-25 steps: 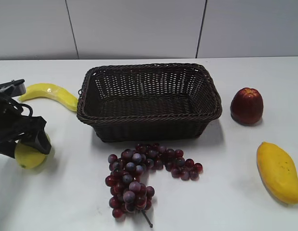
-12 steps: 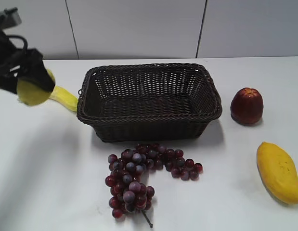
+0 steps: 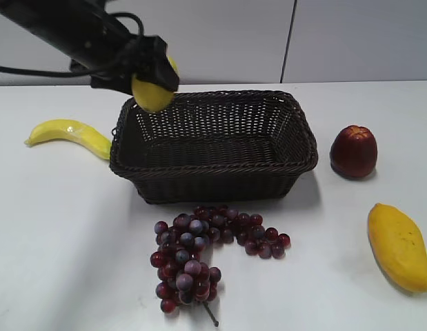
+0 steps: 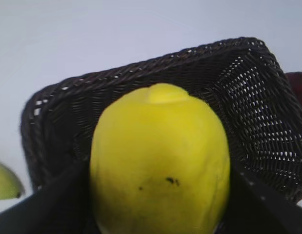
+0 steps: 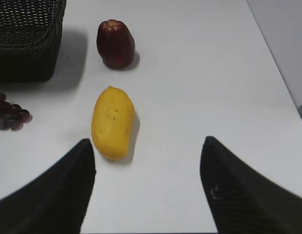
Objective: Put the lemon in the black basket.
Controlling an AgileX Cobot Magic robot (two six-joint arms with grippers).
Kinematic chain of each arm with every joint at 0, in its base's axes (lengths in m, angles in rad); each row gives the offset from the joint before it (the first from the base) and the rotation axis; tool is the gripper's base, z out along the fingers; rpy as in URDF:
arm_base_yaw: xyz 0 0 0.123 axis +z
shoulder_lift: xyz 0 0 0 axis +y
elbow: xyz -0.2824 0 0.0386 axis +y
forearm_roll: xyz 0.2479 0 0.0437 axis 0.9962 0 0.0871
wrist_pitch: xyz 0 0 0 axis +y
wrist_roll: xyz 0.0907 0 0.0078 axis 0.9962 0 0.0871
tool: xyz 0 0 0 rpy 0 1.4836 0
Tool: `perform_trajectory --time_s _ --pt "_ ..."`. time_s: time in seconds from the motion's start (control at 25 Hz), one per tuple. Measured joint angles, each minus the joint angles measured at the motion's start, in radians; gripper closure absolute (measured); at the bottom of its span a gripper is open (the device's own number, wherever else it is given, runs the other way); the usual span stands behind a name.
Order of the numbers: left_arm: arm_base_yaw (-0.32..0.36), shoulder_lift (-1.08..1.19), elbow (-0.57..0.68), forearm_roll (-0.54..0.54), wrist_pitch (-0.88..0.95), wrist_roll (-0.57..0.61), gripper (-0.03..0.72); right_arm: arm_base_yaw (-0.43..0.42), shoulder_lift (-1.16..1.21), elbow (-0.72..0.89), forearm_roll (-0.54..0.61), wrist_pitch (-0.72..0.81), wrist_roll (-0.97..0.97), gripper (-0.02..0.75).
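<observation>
My left gripper (image 3: 155, 77) is shut on the lemon (image 3: 154, 91) and holds it in the air above the back left corner of the black basket (image 3: 213, 176). In the left wrist view the lemon (image 4: 160, 161) fills the middle, with the basket (image 4: 248, 97) open below and behind it. The basket's inside looks bare. My right gripper (image 5: 148, 165) is open and empty above the table at the right; it does not show in the exterior view.
A banana (image 3: 72, 134) lies left of the basket. A bunch of purple grapes (image 3: 203, 252) lies in front of it. A dark red fruit (image 3: 353, 151) and a mango (image 3: 399, 247) lie to the right; both show in the right wrist view, the mango (image 5: 112, 122) nearest.
My left gripper lifted the lemon off the table at the front left, carried it up and then right to above the basket's back left corner.
</observation>
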Motion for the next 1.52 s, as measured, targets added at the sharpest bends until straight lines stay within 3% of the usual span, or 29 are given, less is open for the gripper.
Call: perform_trajectory --time_s 0.24,0.36,0.72,0.96,1.16,1.28,1.52 --pt "-0.05 0.139 0.0 -0.032 -0.037 0.0 0.121 0.0 0.0 0.0 0.0 0.0 0.0 0.186" --pt "-0.05 0.158 0.0 -0.041 -0.031 0.0 0.055 0.0 0.0 0.0 0.0 0.0 0.0 0.186" --pt "-0.037 0.012 -0.121 -0.001 0.127 -0.001 0.039 0.0 0.0 0.0 0.0 0.0 0.0 0.186" --pt "-0.018 -0.197 -0.182 0.143 0.416 -0.049 0.068 0.0 0.0 0.0 0.0 0.0 0.0 0.186" --pt "-0.017 -0.331 -0.183 0.374 0.543 -0.154 0.082 0.0 0.0 0.0 0.0 0.0 0.0 0.186" --pt "-0.012 -0.398 -0.123 0.488 0.545 -0.207 0.087 0.0 0.0 0.0 0.0 0.0 0.0 0.186" --pt "0.07 -0.602 0.175 0.522 0.55 -0.244 0.093 0.0 0.0 0.0 0.0 0.0 0.0 0.186"
